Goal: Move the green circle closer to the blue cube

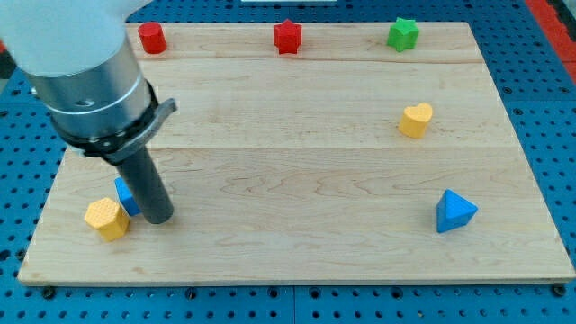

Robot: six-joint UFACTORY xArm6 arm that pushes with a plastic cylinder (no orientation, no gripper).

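A blue block (124,194), partly hidden behind my rod, sits near the view's bottom left; its shape is hard to make out. My tip (159,219) rests on the board just to the right of it, touching or nearly touching. No green circle shows; the only green block is a green star (403,33) at the view's top right. The arm's large body covers the view's top left corner.
A yellow hexagon (107,219) lies just left of and below the blue block. A red block (151,37) and a red star (287,36) sit along the top edge. A yellow heart (416,120) and a blue triangular block (455,211) are at the right.
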